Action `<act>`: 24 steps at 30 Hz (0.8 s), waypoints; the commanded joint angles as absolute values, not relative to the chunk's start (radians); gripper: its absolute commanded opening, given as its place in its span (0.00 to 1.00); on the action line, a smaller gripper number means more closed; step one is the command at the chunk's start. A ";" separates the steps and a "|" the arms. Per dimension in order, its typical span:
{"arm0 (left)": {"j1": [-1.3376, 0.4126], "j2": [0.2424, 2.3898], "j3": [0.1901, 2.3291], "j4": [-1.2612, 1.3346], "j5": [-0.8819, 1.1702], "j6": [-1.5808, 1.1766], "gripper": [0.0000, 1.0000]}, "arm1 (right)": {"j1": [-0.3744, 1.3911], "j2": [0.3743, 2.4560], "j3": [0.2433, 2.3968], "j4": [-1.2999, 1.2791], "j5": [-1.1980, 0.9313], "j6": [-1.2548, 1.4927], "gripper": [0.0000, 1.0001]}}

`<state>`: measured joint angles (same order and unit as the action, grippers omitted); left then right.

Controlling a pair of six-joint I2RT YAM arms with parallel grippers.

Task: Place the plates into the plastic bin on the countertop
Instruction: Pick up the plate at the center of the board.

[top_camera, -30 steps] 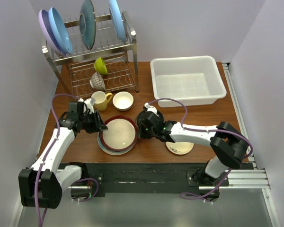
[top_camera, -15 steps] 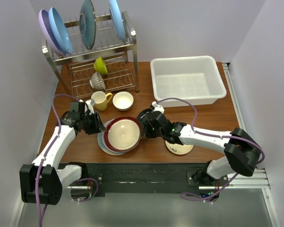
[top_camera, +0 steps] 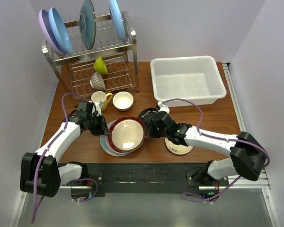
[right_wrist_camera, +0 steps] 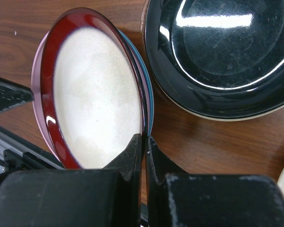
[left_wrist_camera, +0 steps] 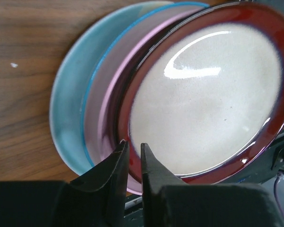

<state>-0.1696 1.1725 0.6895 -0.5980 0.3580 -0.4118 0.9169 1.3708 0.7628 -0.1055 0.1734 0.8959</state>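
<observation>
Right jaws clamp the maroon-rimmed plate [right_wrist_camera: 94,94] by its rim, tilted over the pink plate [left_wrist_camera: 102,123] — left jaws nearly together at its opposite rim, grip unclear.

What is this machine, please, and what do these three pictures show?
Two robot arms stand at the edge of a wooden countertop, each ending in a two-finger gripper. One picture looks down from above; the others come from cameras on each wrist. The right gripper pinches the rim of a maroon-rimmed cream plate, tilted above a pink plate and a teal plate. The left gripper sits at its opposite rim; whether it grips is unclear. Nearby: a black plate, a small cream plate, a cream bowl, a wire rack and a white plastic bin.
</observation>
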 commanded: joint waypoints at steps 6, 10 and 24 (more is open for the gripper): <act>-0.239 1.241 0.693 -0.580 0.249 -0.449 0.02 | 0.904 1.373 0.742 -0.153 0.201 0.890 0.00; -0.244 1.282 0.695 -0.581 0.238 -0.448 0.00 | 0.902 1.381 0.739 -0.144 0.192 0.893 0.02; -0.278 1.414 0.709 -0.569 0.230 -0.419 0.00 | 0.894 1.440 0.752 -0.117 0.141 0.911 0.38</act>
<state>-0.2604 1.3510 0.7334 -0.5659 0.3077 -0.4526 0.9016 1.4162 0.7605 -0.0826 0.1371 0.9070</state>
